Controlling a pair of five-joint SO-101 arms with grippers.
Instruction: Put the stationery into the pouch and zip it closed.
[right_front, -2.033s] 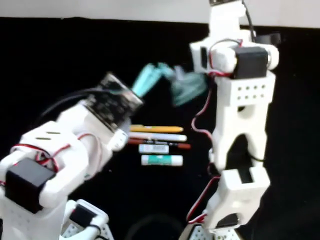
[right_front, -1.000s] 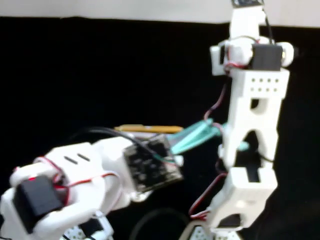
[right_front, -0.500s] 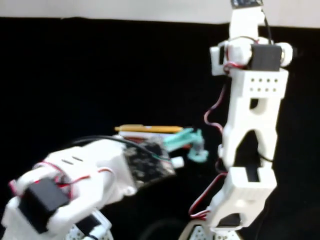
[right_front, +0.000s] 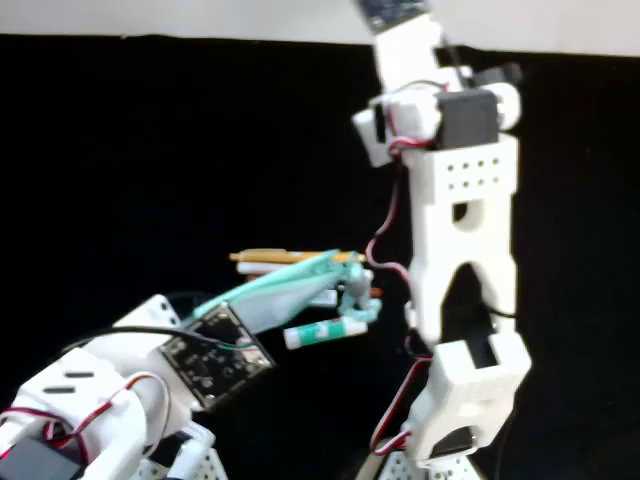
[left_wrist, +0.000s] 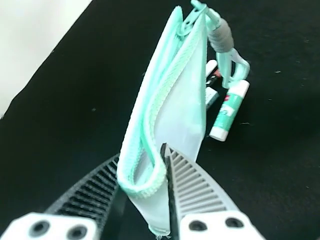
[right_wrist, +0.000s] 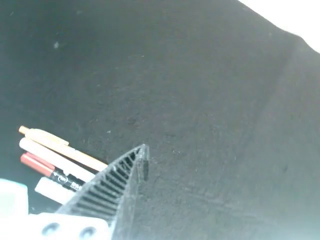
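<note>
This looks like a robotics test bench, in a lab or a maker's workshop; the pictures do not settle which. A black cloth (right_front: 150, 150) covers the table as a plain backdrop, and a bare pale surface (right_front: 200, 15) runs beyond the cloth's far edge. At the cloth's near edge stand two white plastic arms, the left arm (right_front: 110, 400) and the right arm (right_front: 465, 250), built from blocky printed-looking parts. Loose red wires (right_front: 385, 225) run in the open along the right arm, an uncovered circuit board (right_front: 215, 365) sits on the left arm's wrist, and a perforated base plate (right_front: 190, 465) shows below it. Near the cloth's middle lie some pens (right_front: 290, 258) and a glue stick (right_front: 325, 332), with a mint pouch (right_front: 280, 290) above them.
</note>
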